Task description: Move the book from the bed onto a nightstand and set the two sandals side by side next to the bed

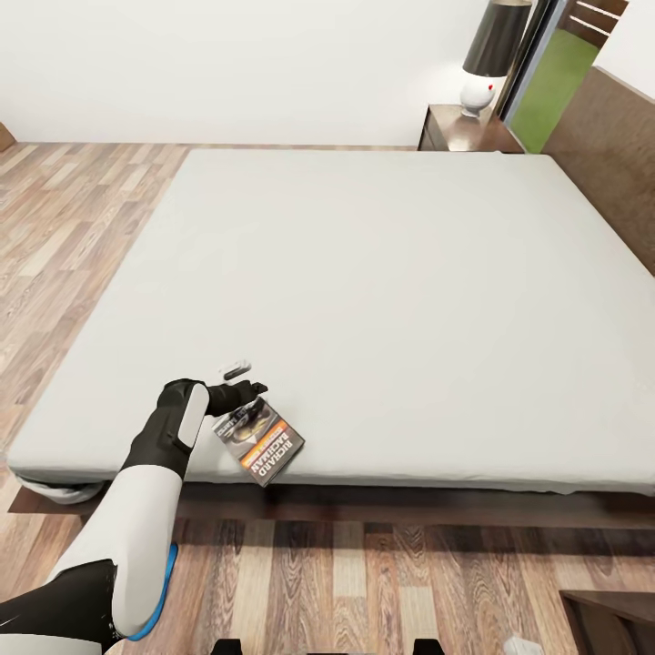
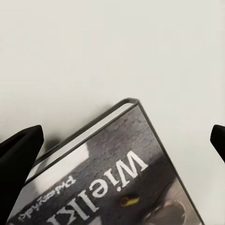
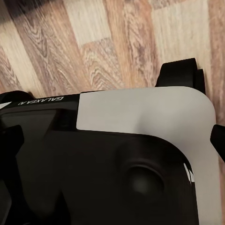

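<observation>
You are in a bedroom of a home. A large low bed (image 1: 364,300) with a bare pale grey-white mattress takes up most of the head view, its dark wooden frame showing along the lower edge and a brown headboard (image 1: 611,164) at the right. At the upper right of the frame a dark nightstand (image 1: 464,130) carries a lamp (image 1: 489,56) with a dark shade. Light wood-plank floor (image 1: 64,218) and a plain white wall (image 1: 227,64) surround it.
</observation>
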### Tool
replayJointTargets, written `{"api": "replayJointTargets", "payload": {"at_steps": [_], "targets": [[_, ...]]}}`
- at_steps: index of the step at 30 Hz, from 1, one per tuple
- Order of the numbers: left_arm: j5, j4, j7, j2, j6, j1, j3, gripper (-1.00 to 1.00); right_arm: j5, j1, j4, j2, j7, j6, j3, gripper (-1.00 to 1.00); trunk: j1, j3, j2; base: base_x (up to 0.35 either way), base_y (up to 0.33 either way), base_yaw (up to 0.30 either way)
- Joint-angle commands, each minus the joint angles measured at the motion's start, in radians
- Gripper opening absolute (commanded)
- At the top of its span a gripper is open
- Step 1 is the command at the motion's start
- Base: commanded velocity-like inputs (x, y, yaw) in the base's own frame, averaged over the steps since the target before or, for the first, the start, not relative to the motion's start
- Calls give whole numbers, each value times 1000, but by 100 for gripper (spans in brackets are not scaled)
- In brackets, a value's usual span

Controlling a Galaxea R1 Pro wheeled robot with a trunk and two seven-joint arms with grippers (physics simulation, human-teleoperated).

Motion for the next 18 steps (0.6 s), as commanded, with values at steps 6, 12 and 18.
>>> {"api": "replayJointTargets", "payload": {"at_steps": [6,12,18], "targets": [[-9,-1,1,-1,8,0,5,100,-10,0,1,0,4,2,3,100,0,-1,0,-7,0,0],[-9,0,1,-1,8,0,5,100,-10,0,1,0,4,2,3,100,0,-1,0,0,0,0],[-9,0,1,-1,8,0,5,100,-10,0,1,0,4,2,3,100,0,-1,0,0,0,0]]}}
